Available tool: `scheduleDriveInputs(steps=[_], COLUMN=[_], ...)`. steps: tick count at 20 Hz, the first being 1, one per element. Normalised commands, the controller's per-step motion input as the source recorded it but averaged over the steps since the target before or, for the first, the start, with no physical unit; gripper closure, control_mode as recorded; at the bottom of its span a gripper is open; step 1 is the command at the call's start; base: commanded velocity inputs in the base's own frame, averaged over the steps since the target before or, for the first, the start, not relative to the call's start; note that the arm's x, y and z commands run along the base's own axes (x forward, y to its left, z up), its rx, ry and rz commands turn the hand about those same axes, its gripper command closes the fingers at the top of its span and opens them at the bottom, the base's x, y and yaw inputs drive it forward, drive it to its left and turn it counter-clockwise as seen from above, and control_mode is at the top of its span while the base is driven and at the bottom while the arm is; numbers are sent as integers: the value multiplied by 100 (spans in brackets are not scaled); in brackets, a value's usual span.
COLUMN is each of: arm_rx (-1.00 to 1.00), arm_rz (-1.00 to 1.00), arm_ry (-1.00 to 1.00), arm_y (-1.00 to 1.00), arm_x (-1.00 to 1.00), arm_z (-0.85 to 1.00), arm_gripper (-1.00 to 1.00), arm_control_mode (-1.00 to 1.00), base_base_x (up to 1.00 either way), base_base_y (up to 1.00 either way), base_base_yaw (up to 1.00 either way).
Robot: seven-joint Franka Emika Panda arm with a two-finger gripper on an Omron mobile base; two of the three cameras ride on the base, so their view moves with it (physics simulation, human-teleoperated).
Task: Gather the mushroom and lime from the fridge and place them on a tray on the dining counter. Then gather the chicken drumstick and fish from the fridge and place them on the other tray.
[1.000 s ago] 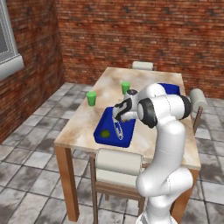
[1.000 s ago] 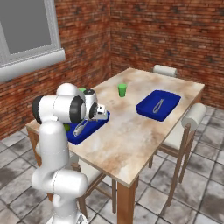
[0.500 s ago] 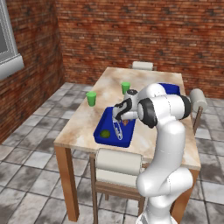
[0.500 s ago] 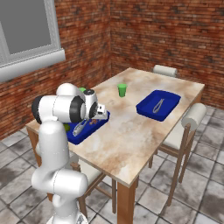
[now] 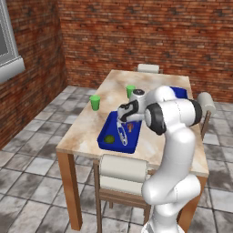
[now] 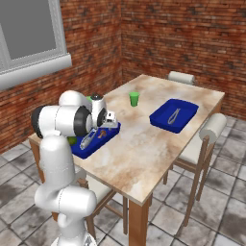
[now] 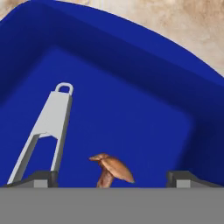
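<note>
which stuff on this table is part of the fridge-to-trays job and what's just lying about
Part of the job:
- tiny brown-capped mushroom, lying in the near tray
- small dull yellow-green lime, in the same tray
- near deep-blue rectangular tray
- far deep-blue tray
- beige marbled dining counter
- open gripper

Just lying about:
- two bright green cups
- grey metal tongs
- cushioned chairs

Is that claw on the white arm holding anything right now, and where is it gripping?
Nothing is held. The gripper is open, its tips apart over the deep-blue tray, with the small brown-capped mushroom lying loose between them.
</note>
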Motion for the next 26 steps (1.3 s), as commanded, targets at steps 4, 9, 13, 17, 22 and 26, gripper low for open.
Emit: scheduleDriveInputs(steps=[4, 9, 13, 17, 22, 26], arm_rx=[0, 0, 0, 0, 0, 0], arm_rz=[0, 0, 0, 0, 0, 0], arm_ry=[0, 0, 0, 0, 5, 16], arm_y=[-9, -19, -20, -9, 0, 0], arm_x=[-38, -65, -70, -63, -43, -35], arm_z=[26, 23, 33, 43, 49, 54], arm_gripper=[-100, -100, -100, -100, -100, -100], arm_control_mode=[-100, -100, -100, -100, -100, -100], base_base_x=[0, 0, 0, 0, 0, 0], base_base_y=[0, 0, 0, 0, 0, 0], base_base_yaw=[0, 0, 0, 0, 0, 0])
